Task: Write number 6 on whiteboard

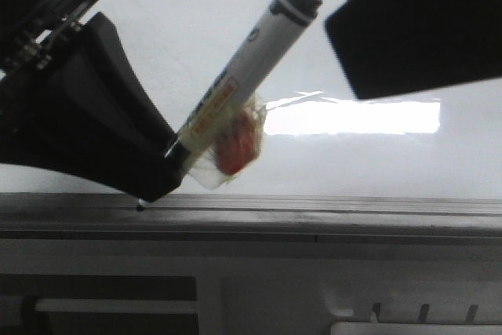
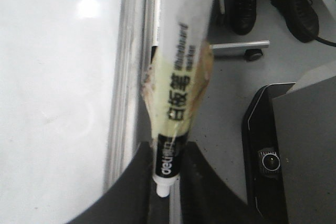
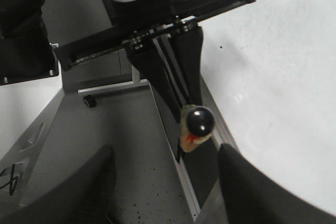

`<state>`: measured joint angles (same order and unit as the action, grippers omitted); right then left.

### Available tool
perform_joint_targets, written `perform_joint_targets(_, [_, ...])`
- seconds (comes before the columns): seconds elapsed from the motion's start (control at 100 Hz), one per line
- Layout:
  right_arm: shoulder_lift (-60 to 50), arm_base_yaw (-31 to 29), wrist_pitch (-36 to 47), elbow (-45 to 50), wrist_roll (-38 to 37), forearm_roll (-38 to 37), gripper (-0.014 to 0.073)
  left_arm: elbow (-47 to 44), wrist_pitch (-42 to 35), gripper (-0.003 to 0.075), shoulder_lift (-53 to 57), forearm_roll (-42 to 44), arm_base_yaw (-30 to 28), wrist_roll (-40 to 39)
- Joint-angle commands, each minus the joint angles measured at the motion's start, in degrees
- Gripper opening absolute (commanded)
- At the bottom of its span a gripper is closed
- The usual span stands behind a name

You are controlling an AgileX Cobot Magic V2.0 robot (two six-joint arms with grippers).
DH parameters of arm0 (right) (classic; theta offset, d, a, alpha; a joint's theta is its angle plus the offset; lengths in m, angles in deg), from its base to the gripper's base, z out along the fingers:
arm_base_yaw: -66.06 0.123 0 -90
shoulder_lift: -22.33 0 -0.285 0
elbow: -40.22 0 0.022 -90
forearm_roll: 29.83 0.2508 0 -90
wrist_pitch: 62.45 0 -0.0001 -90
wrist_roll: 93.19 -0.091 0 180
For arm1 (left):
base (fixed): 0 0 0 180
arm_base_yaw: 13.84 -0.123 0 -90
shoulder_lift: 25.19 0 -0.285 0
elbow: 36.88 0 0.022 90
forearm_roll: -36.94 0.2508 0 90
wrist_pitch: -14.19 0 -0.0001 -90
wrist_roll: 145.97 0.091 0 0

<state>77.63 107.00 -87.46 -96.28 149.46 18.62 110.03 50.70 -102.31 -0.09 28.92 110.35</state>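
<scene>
Gripping the light, stiff marker [image 1: 249, 76] low on its barrel, our left claw [image 1: 169, 164] holds it over the whiteboard's rail; right claw [image 3: 163, 192] open.

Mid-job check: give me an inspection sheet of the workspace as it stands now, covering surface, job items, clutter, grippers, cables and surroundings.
Surface: whiteboard white and glossy, bright glare patch, grey rail along its near edge.
Job's things: marker tilted, taped wrap with a red patch on its barrel; its tip sits over the rail beside the board. Number 6: nothing seen on the visible board.
Clutter: nothing seen on the board; a second pen lies along the rail.
Grippers: left gripper shut on the marker's lower end; right gripper open, holding nothing.
Cables: one dark cable on the floor.
Surroundings: grey floor, a wheeled stand leg.
</scene>
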Motion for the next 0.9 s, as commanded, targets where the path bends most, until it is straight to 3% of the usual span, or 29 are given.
perform_joint_targets(0.0, [1.28,1.85,4.57,-2.05,0.65,1.76,0.0434,2.79,-2.04,-0.0019,1.56,-1.26,-0.06,0.19])
perform_joint_targets(0.26, [5.1,2.75,10.62,-2.05,0.65,3.94,0.0442,2.89,0.74,-0.0019,1.45,0.9,-0.06,0.19])
perform_joint_targets(0.39, [6.2,3.35,10.62,-2.36,0.65,7.18,0.0442,2.89,0.95,-0.0019,1.45,0.9,-0.06,0.45])
perform_joint_targets(0.78, [14.11,7.05,10.35,-6.73,0.65,7.61,0.0437,2.89,1.9,-0.0019,1.45,0.9,-0.06,0.45])
perform_joint_targets(0.89, [15.43,7.05,9.09,-6.73,0.65,7.61,0.0388,2.89,2.12,-0.0019,1.45,0.9,-0.06,0.45])
